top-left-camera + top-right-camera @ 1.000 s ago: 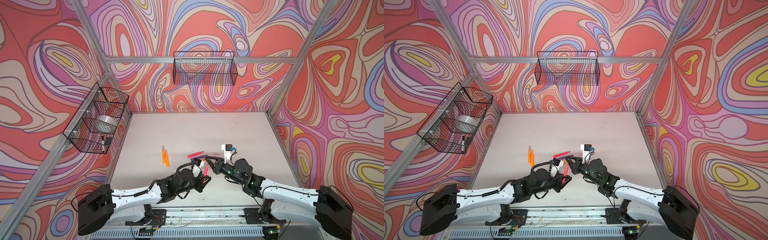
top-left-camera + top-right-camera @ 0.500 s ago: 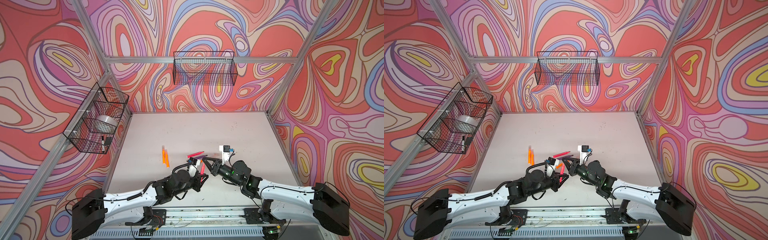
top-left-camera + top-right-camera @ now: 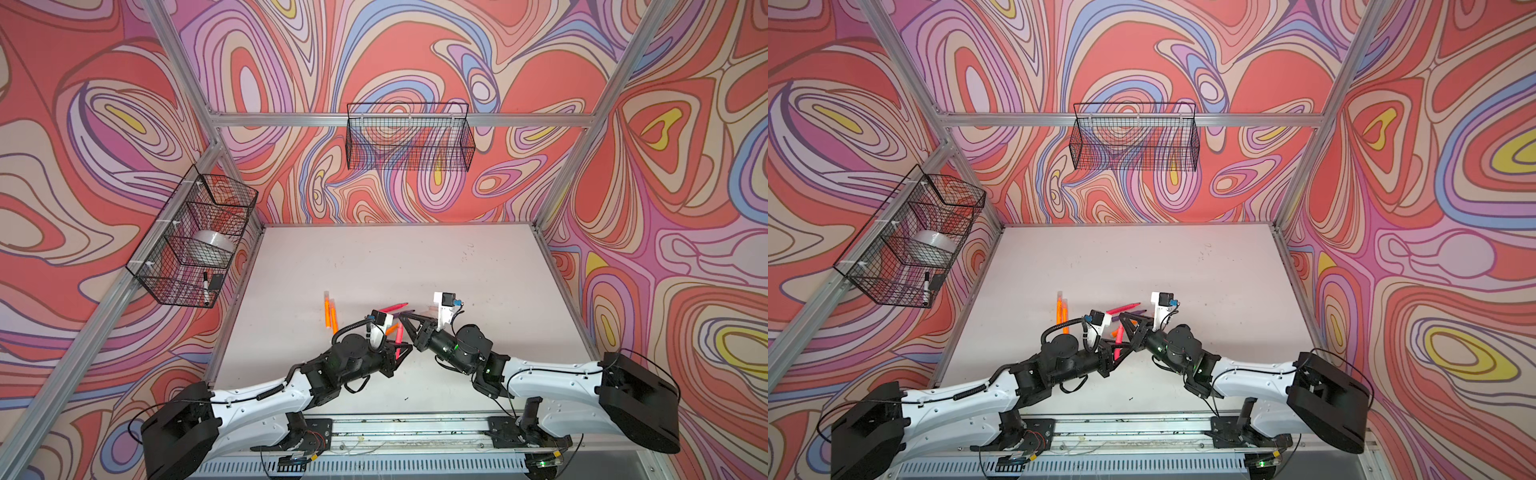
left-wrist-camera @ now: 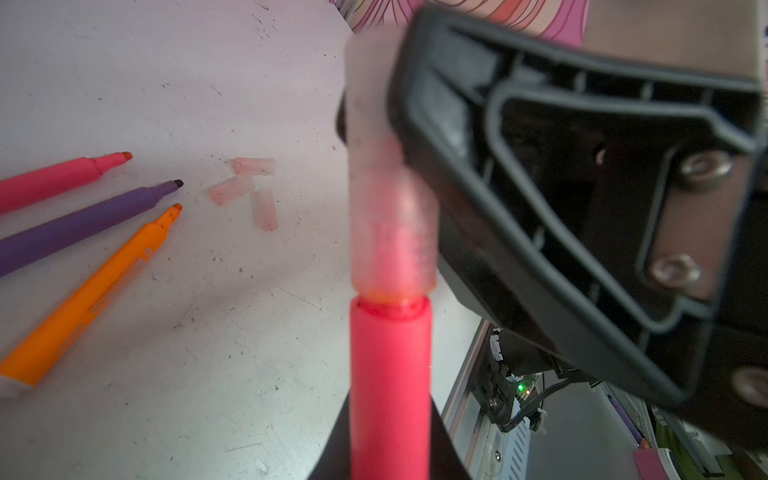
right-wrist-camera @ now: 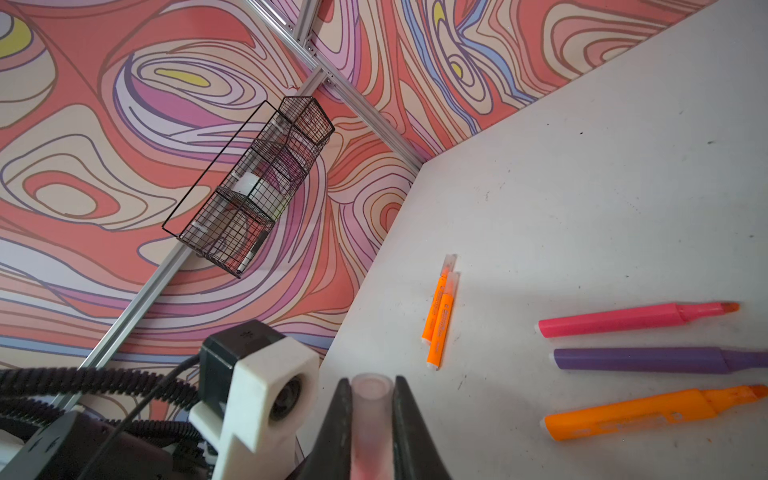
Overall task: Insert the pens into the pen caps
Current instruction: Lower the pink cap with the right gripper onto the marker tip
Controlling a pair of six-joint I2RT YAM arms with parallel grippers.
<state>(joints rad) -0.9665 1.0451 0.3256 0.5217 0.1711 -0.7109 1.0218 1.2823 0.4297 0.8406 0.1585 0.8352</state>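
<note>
Clearly this is the mating step: the left gripper point(image 3: 397, 353) is pinched on the barrel of a hot pink pen point(image 4: 390, 374), holding it clear of the table point(image 4: 216, 374) with its tip end free. The right gripper point(image 5: 371, 388) is clamped across a translucent cap point(image 4: 390, 232), whose open mouth faces the pen. Each arm takes one half so the two parts can be lined up on a common axis in the air and pushed together, which neither piece lying flat would allow. In the left wrist view the cap's rim appears to meet the pen's shoulder, though blur hides whether it is fully home; I judge a last firm push may be needed. Three loose caps point(image 4: 230, 190) lie clustered on the table near an uncapped pink pen point(image 5: 636, 318), purple pen point(image 5: 660, 359) and orange pen point(image 5: 648, 417), laid roughly side by side within easy reach. Two orange pens point(image 5: 440, 320), both capped, lie touching each other, apart from the unfinished ones, which I take as the done pile
</note>
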